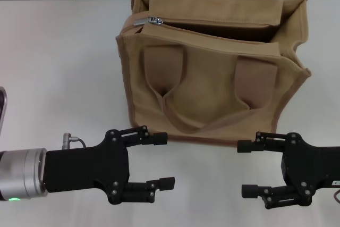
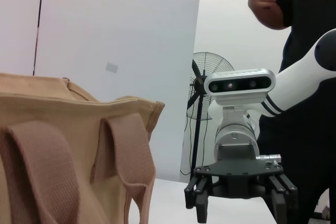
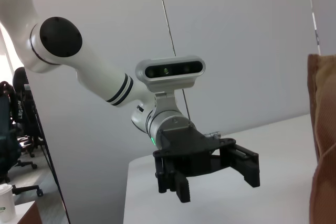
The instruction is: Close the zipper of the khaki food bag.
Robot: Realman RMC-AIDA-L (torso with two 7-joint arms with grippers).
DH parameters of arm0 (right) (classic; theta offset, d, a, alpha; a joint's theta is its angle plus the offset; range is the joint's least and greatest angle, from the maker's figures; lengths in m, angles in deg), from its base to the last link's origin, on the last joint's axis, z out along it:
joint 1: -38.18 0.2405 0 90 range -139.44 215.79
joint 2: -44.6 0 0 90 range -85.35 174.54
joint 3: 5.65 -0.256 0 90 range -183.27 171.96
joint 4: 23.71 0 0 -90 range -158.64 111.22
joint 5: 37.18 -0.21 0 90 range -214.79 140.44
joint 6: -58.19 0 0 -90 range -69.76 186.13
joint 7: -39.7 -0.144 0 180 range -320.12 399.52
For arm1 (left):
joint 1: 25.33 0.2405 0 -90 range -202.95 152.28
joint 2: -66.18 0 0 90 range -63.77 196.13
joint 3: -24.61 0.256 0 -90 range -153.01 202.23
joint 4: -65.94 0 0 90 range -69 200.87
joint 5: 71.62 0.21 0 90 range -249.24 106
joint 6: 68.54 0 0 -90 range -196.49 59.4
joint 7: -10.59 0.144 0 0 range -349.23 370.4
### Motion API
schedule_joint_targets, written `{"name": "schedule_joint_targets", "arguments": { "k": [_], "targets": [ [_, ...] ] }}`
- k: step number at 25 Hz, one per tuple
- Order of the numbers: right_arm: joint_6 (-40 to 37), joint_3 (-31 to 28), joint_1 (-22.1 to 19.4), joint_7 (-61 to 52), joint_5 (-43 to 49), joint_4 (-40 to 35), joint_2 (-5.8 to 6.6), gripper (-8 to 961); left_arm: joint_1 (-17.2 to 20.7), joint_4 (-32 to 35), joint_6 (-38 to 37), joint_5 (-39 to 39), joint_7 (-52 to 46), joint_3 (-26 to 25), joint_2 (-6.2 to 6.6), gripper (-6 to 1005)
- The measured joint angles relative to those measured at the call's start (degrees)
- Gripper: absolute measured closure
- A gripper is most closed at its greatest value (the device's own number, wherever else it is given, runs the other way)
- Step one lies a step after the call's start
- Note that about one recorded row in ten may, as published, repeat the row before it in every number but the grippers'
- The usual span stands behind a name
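You can't see inside the khaki food bag [image 1: 212, 73]: its open mouth is just a dark slit in the head view. The zipper [image 1: 212, 26] lies unclosed along the bag's top, its silver pull tab [image 1: 154, 20] at the bag's left end. Only the head view shows that tab; the wrist views catch just bag cloth and the opposite arm. Left gripper [image 1: 162, 160] and right gripper [image 1: 245, 168] hang in front of the bag, apart from it, fingers spread, holding nothing
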Motion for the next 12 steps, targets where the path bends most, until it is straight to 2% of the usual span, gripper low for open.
{"name": "schedule_joint_targets", "arguments": {
  "k": [12],
  "targets": [
    [0.0,0.0,0.6,0.6,-0.6,0.0,-0.43,147,0.3,0.0,0.1,-0.1,0.0,-0.1,0.05,214]
  ]
}}
